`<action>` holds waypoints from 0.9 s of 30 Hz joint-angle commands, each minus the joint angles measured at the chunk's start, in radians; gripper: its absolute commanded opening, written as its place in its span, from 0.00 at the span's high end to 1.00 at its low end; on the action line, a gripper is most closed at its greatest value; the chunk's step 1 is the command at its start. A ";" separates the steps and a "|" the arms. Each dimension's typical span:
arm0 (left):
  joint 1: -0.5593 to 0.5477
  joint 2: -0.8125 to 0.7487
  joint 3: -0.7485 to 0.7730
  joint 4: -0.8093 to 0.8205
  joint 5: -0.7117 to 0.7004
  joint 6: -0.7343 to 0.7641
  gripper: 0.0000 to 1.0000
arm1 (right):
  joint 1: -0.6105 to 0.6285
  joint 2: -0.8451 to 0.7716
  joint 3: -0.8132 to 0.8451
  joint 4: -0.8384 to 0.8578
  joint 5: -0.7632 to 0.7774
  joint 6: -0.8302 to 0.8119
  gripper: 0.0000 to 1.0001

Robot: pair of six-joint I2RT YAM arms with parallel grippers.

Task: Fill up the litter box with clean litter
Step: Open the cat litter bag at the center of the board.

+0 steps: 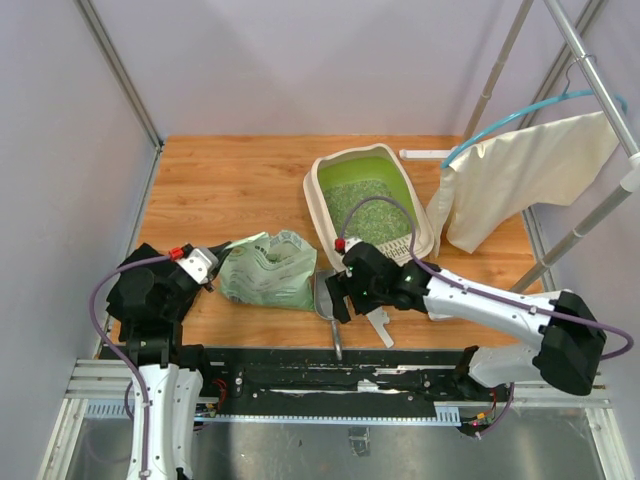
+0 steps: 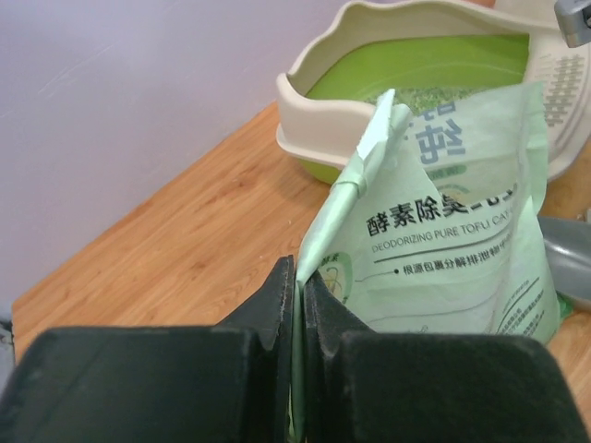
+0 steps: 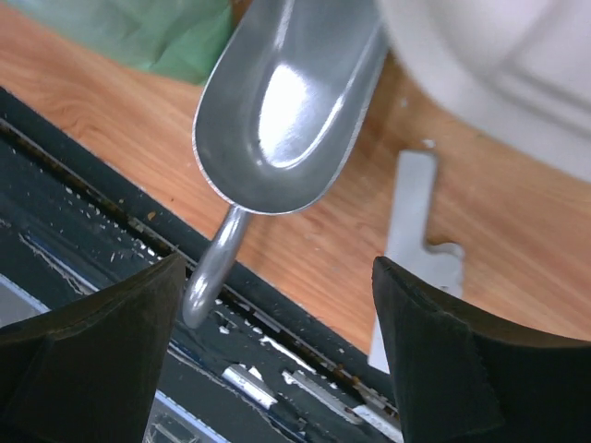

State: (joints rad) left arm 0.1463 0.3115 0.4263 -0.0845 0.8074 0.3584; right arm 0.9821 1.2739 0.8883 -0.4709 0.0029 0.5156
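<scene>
Closest to the lens, the black rail that carries both arm bases runs along the near edge of the wooden bench. At the far right a pale cloth hangs from a metal frame, just beside the litter box. This cream tray with a bright green inside stands upright on the bench, right of centre and towards the back. A light green printed bag lies to its near left, mouth turned towards the tray. The left gripper is pinched tight on the bag's thin folded edge. The right gripper stands wide apart and holds nothing, low over the bench's front edge. A silver scoop lies bowl-up just beyond its fingers, between the bag and the tray. The scoop's handle reaches out over the rail, close to one finger, though I cannot tell whether they touch. A flat white strip lies on the wood near the scoop. Inside the tray, clean litter covers much of the floor as pale green-grey granules, with bare green showing at the back.
</scene>
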 commanded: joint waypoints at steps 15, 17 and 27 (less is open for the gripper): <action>-0.026 0.028 0.193 -0.535 0.043 0.334 0.99 | 0.093 0.025 0.220 0.206 -0.051 -0.396 0.12; -0.028 0.004 0.178 -0.543 0.023 0.333 0.99 | 0.083 0.071 0.268 0.207 -0.085 -0.440 0.10; -0.044 -0.112 0.128 -0.551 -0.066 0.325 1.00 | 0.052 0.160 0.198 0.447 -0.304 -0.713 0.18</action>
State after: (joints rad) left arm 0.1081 0.2325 0.5858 -0.5793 0.8177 0.6750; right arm 1.0668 1.4319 1.1286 -0.1673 -0.1642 -0.0425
